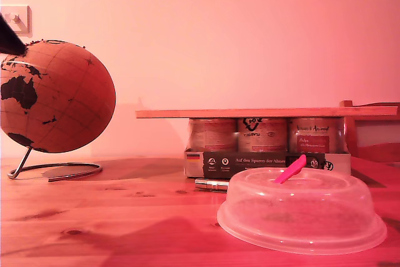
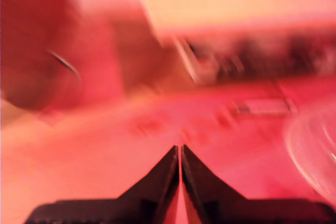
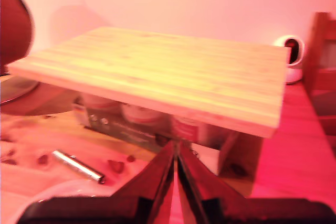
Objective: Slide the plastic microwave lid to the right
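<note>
since both grippers, first (image 2: 180, 153) and second (image 3: 176, 150), have fingers pressed together and empty, a careless push could tip the lid (image 1: 302, 212) into the cans (image 1: 262, 134).

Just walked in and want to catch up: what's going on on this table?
Nothing is being handled right now. The plastic microwave lid sits dome-up on the wooden table, toward the exterior view's right, its pink tab handle sticking up. Behind it a wooden board rests across a tray of cans; a cork globe stands at that view's left. My first hand and my second hand are both shut and empty, off the lid.
</note>
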